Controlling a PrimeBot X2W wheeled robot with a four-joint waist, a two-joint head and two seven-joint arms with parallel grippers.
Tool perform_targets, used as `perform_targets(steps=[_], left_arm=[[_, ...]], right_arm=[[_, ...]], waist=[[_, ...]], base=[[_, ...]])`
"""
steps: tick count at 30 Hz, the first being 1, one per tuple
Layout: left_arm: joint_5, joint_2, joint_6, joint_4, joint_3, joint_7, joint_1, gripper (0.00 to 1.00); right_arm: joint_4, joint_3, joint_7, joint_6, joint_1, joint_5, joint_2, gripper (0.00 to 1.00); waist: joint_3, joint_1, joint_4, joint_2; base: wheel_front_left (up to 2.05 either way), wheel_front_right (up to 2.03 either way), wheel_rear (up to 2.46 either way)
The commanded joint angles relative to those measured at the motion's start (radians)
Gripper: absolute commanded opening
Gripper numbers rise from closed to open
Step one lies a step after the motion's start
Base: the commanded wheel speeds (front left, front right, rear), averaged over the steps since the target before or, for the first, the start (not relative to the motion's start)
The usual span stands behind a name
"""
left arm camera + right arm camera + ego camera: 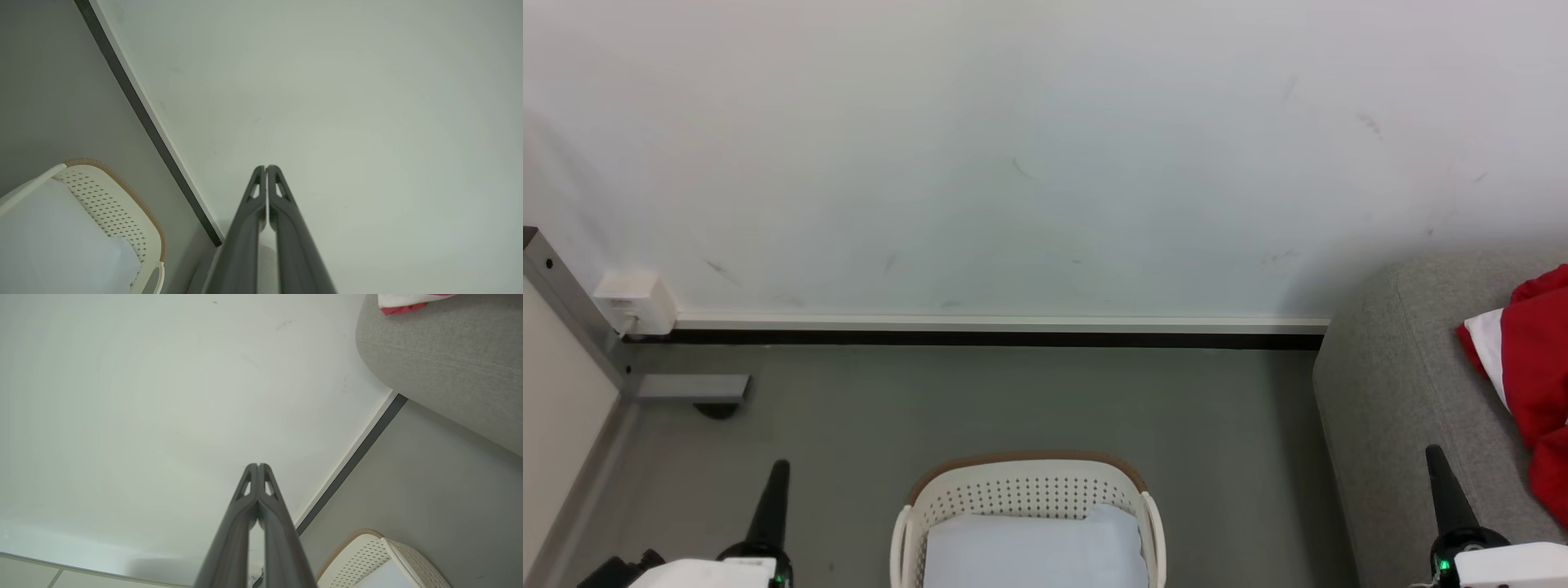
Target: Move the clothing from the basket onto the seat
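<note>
Red clothing (1535, 384) with a white band lies on the grey seat (1405, 408) at the right edge of the head view; a corner of the clothing (402, 304) also shows on the seat (449, 363) in the right wrist view. The cream basket (1029, 494) with a brown rim stands on the floor at bottom centre, holding just its pale liner pad (1033, 551). My left gripper (778, 469) is shut and empty left of the basket (106, 204). My right gripper (1436, 457) is shut and empty, in front of the seat's side. Both point toward the wall.
A white wall (1045, 147) with a dark baseboard (980, 336) runs behind the basket. A white socket box (636, 302) and a grey metal frame post (572, 306) stand at the left. Grey floor (1225, 425) lies between basket and seat.
</note>
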State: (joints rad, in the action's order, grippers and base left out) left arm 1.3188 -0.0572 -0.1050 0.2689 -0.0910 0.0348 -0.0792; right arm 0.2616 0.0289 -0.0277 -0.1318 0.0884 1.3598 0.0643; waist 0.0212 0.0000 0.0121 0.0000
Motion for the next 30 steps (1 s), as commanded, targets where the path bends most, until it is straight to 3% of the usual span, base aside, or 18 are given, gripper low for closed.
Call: perform_targets(steps=[1,30], left_arm=[[0.019,-0.003,-0.006,-0.01,-0.006,0.005,-0.018,0.0],[0.233,0.004,-0.023,-0.022,-0.021,0.064,-0.03,0.0]], right_arm=[[-0.009,0.008,-0.006,0.001,0.02,0.019,0.001,0.0],[-0.018,0.067,-0.067,0.002,0.023,0.203,-0.008,0.0]], waist=[[-0.001,0.0,0.0,0.0],[-0.018,0.0,-0.009,0.0]], base=[[0.0,0.0,0.0],[0.0,0.0,0.0]])
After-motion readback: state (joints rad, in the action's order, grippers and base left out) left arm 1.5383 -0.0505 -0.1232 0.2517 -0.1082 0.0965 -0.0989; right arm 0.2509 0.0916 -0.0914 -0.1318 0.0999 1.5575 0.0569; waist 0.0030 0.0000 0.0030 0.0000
